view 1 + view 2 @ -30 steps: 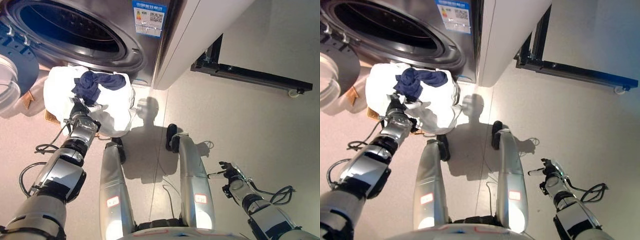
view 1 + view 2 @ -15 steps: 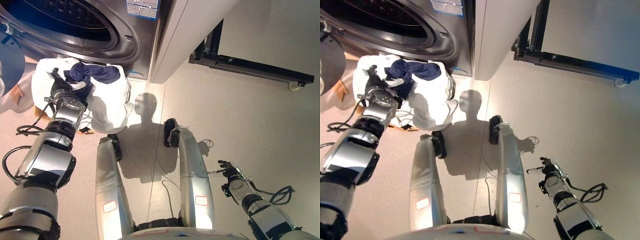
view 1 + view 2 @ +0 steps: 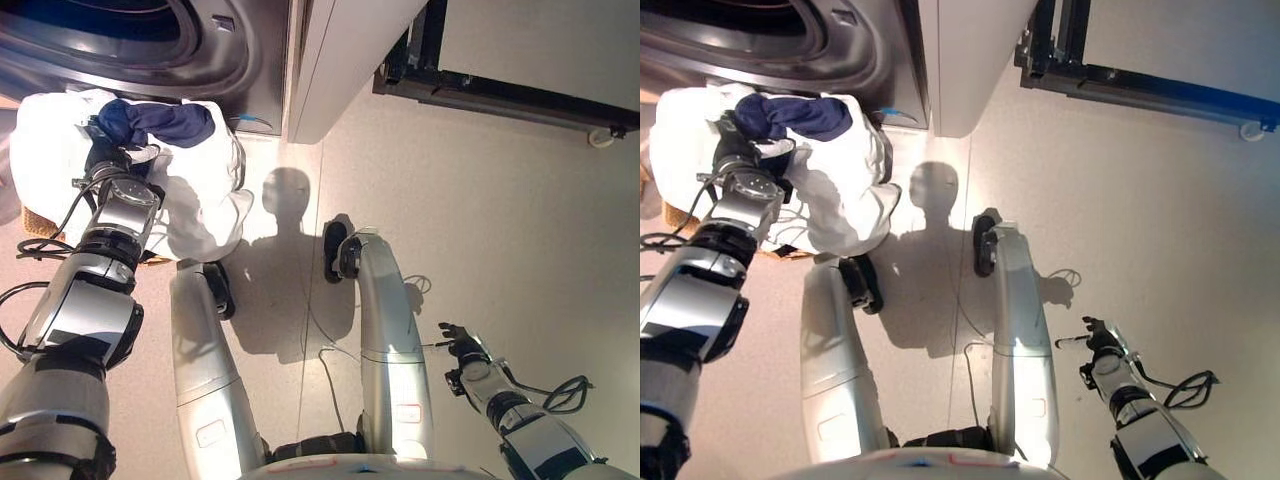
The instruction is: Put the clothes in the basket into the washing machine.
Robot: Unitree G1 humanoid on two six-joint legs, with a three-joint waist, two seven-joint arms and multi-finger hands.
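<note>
A heap of white clothes with a navy garment on top fills the basket, of which only a wicker edge shows at the left. My left hand lies on the heap. Its fingers are curled into the lower edge of the navy garment. The washing machine stands just behind the heap, with the rim of its round opening along the top left. My right hand hangs low at the lower right above the floor, fingers relaxed and holding nothing.
A white cabinet side stands right of the machine. A black frame on casters runs along the floor at the top right. Pale floor spreads across the middle and right.
The whole view has shifted, so the machine and heap sit further up and left. My left hand has moved up the heap from its front to the navy garment. The right hand has stayed put.
</note>
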